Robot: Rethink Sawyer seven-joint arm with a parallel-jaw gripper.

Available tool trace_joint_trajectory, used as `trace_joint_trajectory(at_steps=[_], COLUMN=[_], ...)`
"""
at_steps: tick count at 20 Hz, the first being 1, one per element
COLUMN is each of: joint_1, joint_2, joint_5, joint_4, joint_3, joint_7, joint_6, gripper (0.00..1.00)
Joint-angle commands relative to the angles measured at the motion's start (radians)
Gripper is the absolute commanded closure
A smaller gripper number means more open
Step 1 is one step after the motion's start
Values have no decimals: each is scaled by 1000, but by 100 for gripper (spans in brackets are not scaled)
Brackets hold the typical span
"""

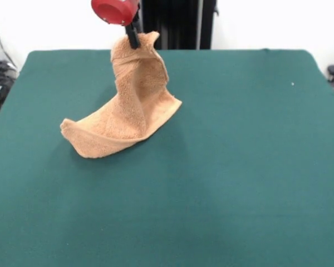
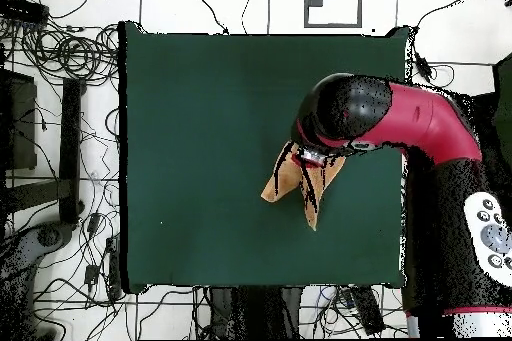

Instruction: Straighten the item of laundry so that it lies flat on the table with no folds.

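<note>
We see the gripper (image 1: 133, 38) clamped on the top edge of the towel (image 1: 128, 108), its dark fingers pinching the cloth just below the red wrist. The towel hangs straight down from the grip, so its upper part stands as a raised, folded peak directly under the gripper. Its lower part spreads out on the table (image 1: 222, 167), trailing toward the front and left side of the front view, with one corner curled up at the left end. The towel is clearly not flat; we note a deep fold running down its middle. From above, the arm (image 2: 400, 122) covers most of the towel (image 2: 285, 182), and only two tan flaps show beneath it, right of the table's (image 2: 200, 137) centre.
</note>
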Motion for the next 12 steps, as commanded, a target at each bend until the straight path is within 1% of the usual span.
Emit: trace_joint_trajectory(at_steps=[1, 4, 6, 10, 12], joint_1=[51, 35, 29, 17, 15], joint_2=[73, 89, 105, 134, 149], joint_5=[76, 128, 147, 162, 152], joint_4=[48, 31, 7, -62, -114], joint_3=[55, 85, 96, 112, 114], joint_7=[177, 182, 181, 168, 147], joint_6=[61, -43, -120, -337, -386], gripper=[100, 100, 100, 100, 100])
